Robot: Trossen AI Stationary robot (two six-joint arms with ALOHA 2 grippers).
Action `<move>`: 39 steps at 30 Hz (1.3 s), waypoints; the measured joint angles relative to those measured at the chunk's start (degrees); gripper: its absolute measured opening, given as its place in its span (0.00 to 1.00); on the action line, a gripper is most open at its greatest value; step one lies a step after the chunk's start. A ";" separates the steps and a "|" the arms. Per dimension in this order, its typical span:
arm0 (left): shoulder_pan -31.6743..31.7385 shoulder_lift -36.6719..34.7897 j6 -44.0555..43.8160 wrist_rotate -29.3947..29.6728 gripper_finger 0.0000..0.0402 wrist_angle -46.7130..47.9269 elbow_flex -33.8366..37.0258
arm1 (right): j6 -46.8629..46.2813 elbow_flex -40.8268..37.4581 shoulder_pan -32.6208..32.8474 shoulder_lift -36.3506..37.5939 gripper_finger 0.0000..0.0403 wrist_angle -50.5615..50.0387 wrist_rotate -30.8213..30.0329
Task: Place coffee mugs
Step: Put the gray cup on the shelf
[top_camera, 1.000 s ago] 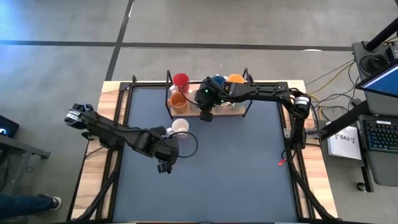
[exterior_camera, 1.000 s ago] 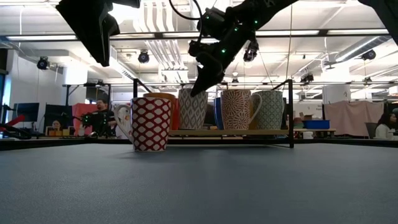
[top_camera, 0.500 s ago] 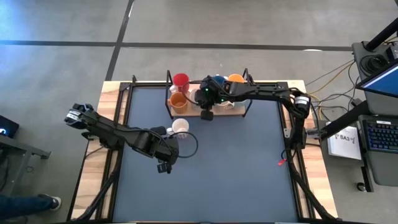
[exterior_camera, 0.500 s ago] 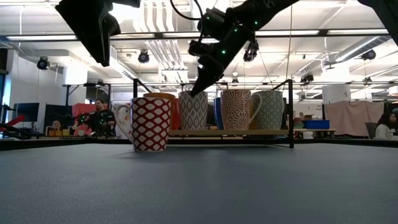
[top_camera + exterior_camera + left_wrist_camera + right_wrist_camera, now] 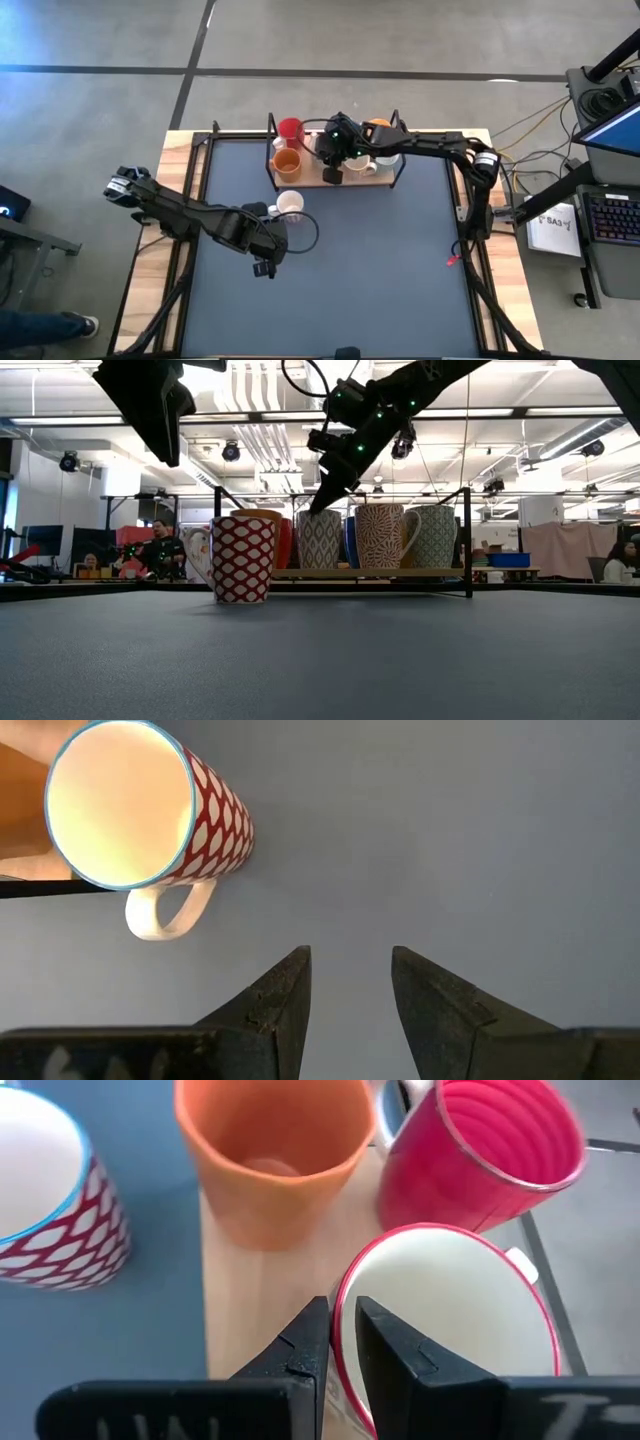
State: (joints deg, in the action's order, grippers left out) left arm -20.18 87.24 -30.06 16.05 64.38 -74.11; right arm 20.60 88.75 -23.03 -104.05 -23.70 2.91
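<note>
While over the rack (image 5: 385, 176), right tool (image 5: 338, 1342) astride white mug's rim (image 5: 440, 1320).

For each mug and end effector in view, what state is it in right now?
Red-patterned mug: upright on the table, off the rack, ungripped.
Orange mug: upright on rack.
Red mug: upright on rack.
White mug: on rack, rim pinched.
Right end effector: shut on its rim.
Left end effector: open, empty.

Several mugs (image 5: 318, 540) show along the low view: most on the rack (image 5: 370, 573), one on the table (image 5: 320, 660). Two arms.
</note>
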 joint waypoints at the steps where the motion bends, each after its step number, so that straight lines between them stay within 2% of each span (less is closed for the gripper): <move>1: 0.01 0.00 0.04 0.00 0.31 0.00 -0.02 | 0.07 0.00 -0.25 0.00 0.11 0.37 -0.01; 18: 0.41 0.00 1.11 1.62 0.31 0.02 -0.02 | 0.13 0.03 -2.25 0.55 0.11 3.84 -0.06; 24: 0.41 0.00 1.09 1.62 0.31 0.02 -0.01 | -3.86 5.73 -1.29 1.03 0.11 -7.49 0.46; 28: 0.41 0.00 1.09 1.62 0.31 0.01 -0.02 | -4.11 6.53 -0.49 0.97 0.11 -14.01 0.55; 32: 0.41 0.00 1.09 1.62 0.31 -0.01 -0.02 | -4.06 4.88 -0.48 0.89 0.11 -14.89 0.48; 39: 0.41 0.00 1.09 1.62 0.31 0.00 -0.02 | -2.36 3.96 -0.73 -0.12 0.11 -10.73 0.04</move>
State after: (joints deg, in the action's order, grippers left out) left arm -19.77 87.24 -28.97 17.67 64.38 -74.13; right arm 18.24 92.71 -23.76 -104.17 -34.43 2.95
